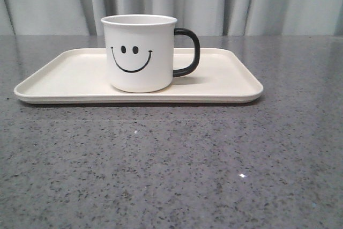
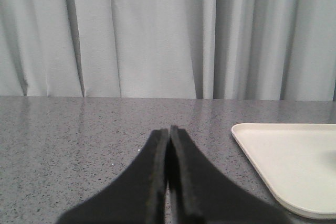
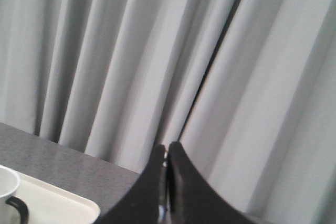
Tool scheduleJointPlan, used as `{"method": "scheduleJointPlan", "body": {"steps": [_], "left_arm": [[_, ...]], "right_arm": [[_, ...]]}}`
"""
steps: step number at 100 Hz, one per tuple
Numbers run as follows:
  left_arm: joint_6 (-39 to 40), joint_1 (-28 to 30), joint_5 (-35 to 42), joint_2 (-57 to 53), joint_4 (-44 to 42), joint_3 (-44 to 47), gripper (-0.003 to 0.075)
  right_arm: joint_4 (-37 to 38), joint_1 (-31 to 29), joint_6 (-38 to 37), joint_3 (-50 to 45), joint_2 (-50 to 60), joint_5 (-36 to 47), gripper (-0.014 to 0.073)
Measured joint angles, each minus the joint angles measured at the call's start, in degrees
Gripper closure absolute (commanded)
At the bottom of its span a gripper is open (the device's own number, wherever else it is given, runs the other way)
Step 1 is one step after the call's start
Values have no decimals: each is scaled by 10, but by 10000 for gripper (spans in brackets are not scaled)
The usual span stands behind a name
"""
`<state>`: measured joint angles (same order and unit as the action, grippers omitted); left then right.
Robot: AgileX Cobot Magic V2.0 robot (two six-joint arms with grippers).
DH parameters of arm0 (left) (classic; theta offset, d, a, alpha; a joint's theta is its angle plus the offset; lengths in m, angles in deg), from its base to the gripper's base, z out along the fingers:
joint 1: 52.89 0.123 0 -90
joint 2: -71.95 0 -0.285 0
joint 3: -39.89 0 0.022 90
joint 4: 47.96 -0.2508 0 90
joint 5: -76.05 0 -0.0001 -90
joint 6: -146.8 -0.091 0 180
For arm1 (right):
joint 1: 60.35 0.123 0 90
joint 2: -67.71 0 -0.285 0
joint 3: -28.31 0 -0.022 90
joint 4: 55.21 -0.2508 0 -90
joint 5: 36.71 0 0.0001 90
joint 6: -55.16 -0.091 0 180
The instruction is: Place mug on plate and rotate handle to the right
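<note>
Left hand [image 2: 168, 132] & right hand [image 3: 167, 148] both empty, fingers pressed together, no gap.

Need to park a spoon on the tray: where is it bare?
Both ends of the plate are bare: a wide patch left of the mug, a narrower one right of the handle. Only the middle is taken. The table in front is bare too.

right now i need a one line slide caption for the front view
White smiley mug standing upright on the cream plate, black handle pointing right, on a grey speckled table.
</note>
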<state>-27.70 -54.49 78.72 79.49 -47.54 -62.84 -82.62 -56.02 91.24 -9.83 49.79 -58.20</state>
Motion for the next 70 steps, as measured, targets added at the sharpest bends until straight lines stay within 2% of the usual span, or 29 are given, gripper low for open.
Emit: {"method": "scheduleJointPlan", "body": {"steps": [22, 46, 70], "left_arm": [[0, 0, 0, 0, 0, 0, 740], [0, 0, 0, 0, 0, 0, 740], [0, 0, 0, 0, 0, 0, 740]], "right_arm": [[-63, 12, 0, -132, 70, 27, 713], [-130, 12, 0, -292, 106, 104, 713], [-165, 7, 0, -370, 108, 191, 713]]}}
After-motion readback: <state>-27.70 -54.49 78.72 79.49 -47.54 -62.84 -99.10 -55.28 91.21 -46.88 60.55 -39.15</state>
